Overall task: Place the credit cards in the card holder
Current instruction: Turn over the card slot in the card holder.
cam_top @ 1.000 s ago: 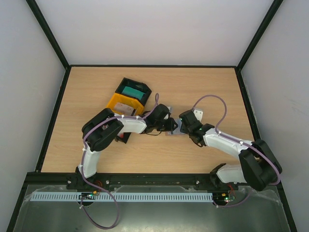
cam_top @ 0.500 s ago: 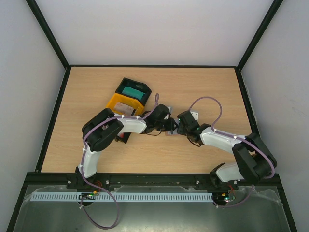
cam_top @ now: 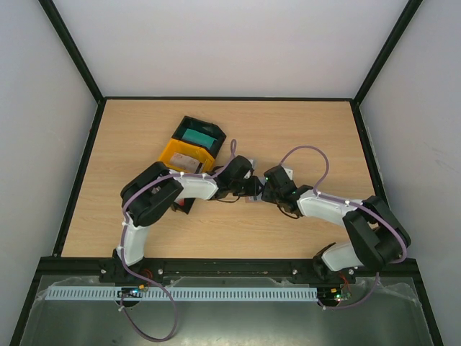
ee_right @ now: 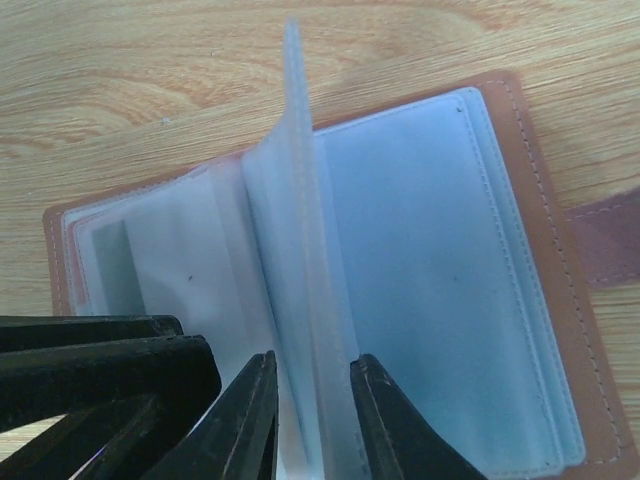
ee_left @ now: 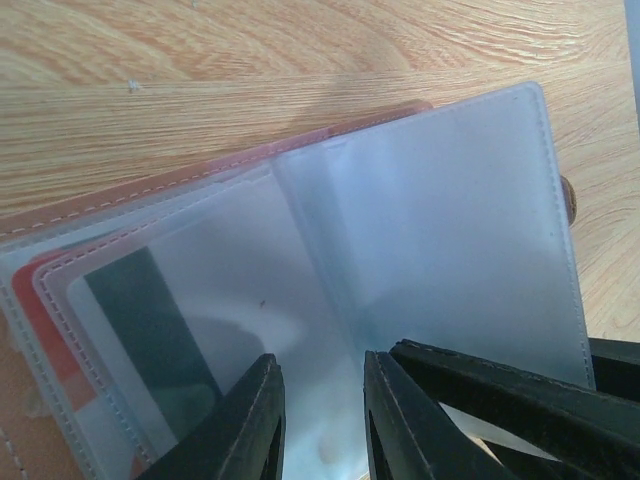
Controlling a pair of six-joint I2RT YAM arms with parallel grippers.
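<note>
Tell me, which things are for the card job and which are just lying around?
For the job: card holder, card already tucked in its sleeve, teal card, pale card.
Just lying about: black tray, yellow tray.

Left arm and right arm hem the card holder; the yellow tray blocks behind-left; the bench lies open far right.

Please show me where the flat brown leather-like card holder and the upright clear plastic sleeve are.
flat brown leather-like card holder (ee_right: 545, 250): right wrist view, stitched right cover edge.
upright clear plastic sleeve (ee_right: 305, 200): right wrist view, raised edge.
</note>
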